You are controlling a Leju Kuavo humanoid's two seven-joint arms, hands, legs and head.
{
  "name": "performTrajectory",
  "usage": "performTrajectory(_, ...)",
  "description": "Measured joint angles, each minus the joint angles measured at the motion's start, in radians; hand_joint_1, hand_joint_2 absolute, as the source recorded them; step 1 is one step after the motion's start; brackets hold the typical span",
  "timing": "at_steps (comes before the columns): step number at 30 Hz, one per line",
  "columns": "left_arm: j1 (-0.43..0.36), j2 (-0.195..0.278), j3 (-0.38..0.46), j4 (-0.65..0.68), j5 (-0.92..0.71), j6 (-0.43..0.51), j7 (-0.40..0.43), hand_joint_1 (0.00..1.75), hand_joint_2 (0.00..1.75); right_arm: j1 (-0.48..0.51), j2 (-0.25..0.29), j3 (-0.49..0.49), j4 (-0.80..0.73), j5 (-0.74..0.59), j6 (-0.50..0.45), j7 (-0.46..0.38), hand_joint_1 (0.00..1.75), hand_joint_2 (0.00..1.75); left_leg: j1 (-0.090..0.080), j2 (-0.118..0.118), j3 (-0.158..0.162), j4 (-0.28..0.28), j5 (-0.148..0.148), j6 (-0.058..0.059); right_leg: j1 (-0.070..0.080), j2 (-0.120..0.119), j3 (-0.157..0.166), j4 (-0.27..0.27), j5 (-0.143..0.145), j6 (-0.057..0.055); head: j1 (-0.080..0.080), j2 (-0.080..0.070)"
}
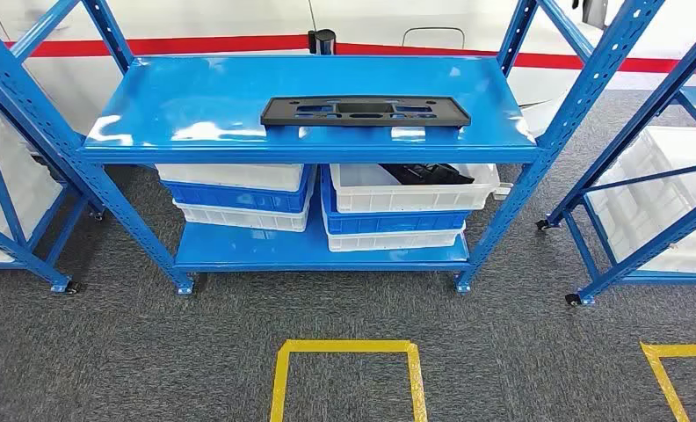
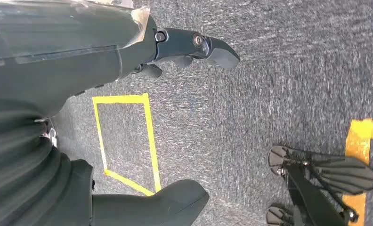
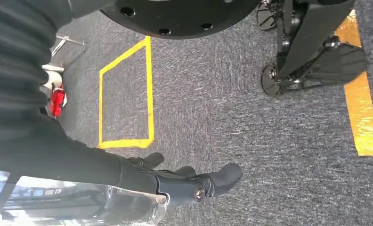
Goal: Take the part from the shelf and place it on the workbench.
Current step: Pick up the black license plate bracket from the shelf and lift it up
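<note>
The left hand (image 2: 194,47) is showing dark grey fingers with round silver screws at the knuckles, behind a thick grey thumb (image 2: 175,200) and a ribbed grey cover. The right hand (image 3: 189,181) is looking the same, with clear glossy wrapping lying over its wrist.

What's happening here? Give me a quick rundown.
Nothing is being handled yet. The flat black plastic part with cut-outs lies untouched on the top level of the blue metal shelf, with white and blue plastic crates stacked on the level below. The robot's left hand and right hand hang over the grey carpet, fingers apart, holding nothing. The pick-up has not started.
</note>
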Motion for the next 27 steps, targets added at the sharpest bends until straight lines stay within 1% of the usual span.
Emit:
performTrajectory(3, -0.006, 0.007, -0.021, 0.009, 0.02, 0.0, 0.004, 0.0, 1.75, -0.006, 0.0, 0.029, 0.007, -0.041, -0.027, -0.013, 0.0, 1.75, 0.0, 0.0, 0.0, 0.0, 0.0, 0.0, 0.0, 0.0, 0.0, 0.0, 0.0, 0.0, 0.0, 0.0)
performTrajectory(6, -0.015, 0.019, -0.048, 0.021, 0.051, 0.0, 0.011, 0.0, 1.75, -0.015, 0.001, 0.064, 0.017, -0.103, -0.075, -0.055, 0.0, 1.75, 0.0, 0.0, 0.0, 0.0, 0.0, 0.0, 0.0, 0.0, 0.0, 0.0, 0.0, 0.0, 0.0, 0.0)
performTrajectory(9, -0.02, 0.028, -0.067, 0.03, 0.076, -0.001, 0.016, 0.0, 1.75, -0.019, 0.003, 0.087, 0.027, -0.15, -0.126, -0.12, 0.0, 1.75, 0.0, 0.0, 0.0, 0.0, 0.0, 0.0, 0.0, 0.0, 0.001, 0.0, 0.0, 0.0, 0.0, 0.0)
performTrajectory(12, -0.023, 0.033, -0.081, 0.039, 0.097, -0.003, 0.019, 0.0, 1.75, -0.024, 0.001, 0.097, 0.04, -0.18, -0.174, -0.21, 0.0, 1.75, 0.0, 0.0, 0.0, 0.0, 0.0, 0.0, 0.0, 0.0, 0.004, 0.0, 0.0, 0.0, 0.0, 0.0)
performTrajectory(15, -0.027, 0.036, -0.09, 0.046, 0.115, -0.002, 0.022, 0.0, 1.75, -0.02, 0.003, 0.077, 0.033, -0.156, -0.208, -0.292, 0.0, 1.75, 0.0, 0.0, 0.002, 0.0, 0.0, 0.0, 0.0, 0.0, 0.003, 0.0, 0.0, 0.0, 0.0, 0.0)
performTrajectory(20, -0.031, 0.036, -0.105, 0.054, 0.129, 0.007, 0.023, 0.0, 1.75, 0.015, 0.019, 0.011, -0.027, -0.032, -0.233, -0.358, 0.0, 1.75, 0.0, 0.0, 0.002, 0.0, 0.0, 0.0, 0.0, 0.0, 0.002, 0.0, 0.0, -0.001, 0.0, 0.0)
performTrajectory(24, -0.032, 0.036, -0.114, 0.059, 0.138, 0.018, 0.023, 0.0, 0.0, 0.052, 0.03, -0.054, -0.1, 0.069, -0.249, -0.399, 0.0, 1.75, 0.001, 0.0, 0.002, 0.0, 0.0, 0.0, 0.0, 0.0, 0.002, 0.0, 0.0, -0.001, 0.0, 0.0)
performTrajectory(27, -0.032, 0.036, -0.117, 0.063, 0.147, 0.022, 0.023, 0.0, 0.0, 0.084, 0.029, -0.091, -0.171, 0.141, -0.261, -0.42, 0.0, 1.75, 0.001, 0.0, 0.002, 0.0, 0.0, 0.0, 0.0, 0.0, 0.002, 0.0, 0.0, -0.001, 0.0, 0.0)
